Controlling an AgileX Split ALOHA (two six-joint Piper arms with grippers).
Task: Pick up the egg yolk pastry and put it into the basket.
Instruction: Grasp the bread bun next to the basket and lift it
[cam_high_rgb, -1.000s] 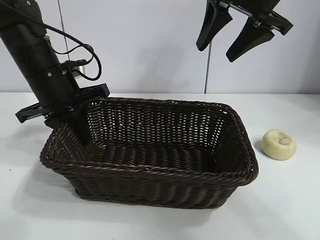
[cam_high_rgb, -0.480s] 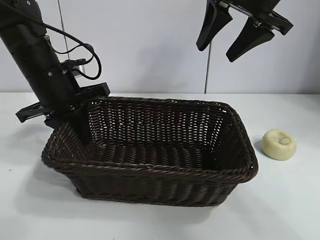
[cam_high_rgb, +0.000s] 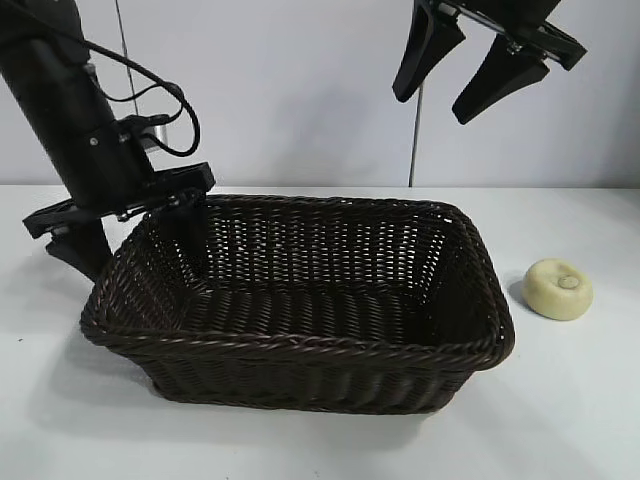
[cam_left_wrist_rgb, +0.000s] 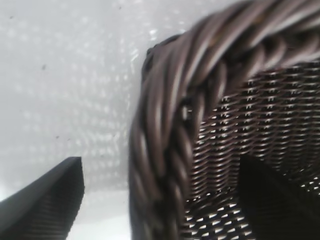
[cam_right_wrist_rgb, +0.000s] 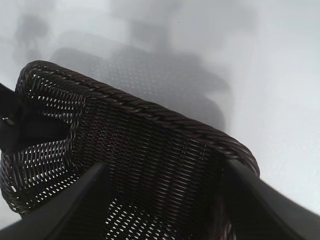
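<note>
beside the basket (cam_high_rgb: 300, 350) only outside shows egg yolk pastry (cam_high_rgb: 558, 289), left end effector (cam_high_rgb: 130, 245) wide open, straddling rim

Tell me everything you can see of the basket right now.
The basket is a large rectangular dark-brown wicker piece with sloping woven sides and a braided rim. It sits upright on the white table, nothing inside. The open left claw straddles its left end wall, one finger inside, one outside. The egg yolk pastry lies apart on the table.

Pale round pastry (cam_high_rgb: 558, 289) on table beside empty brown wicker basket (cam_high_rgb: 300, 345)
</note>
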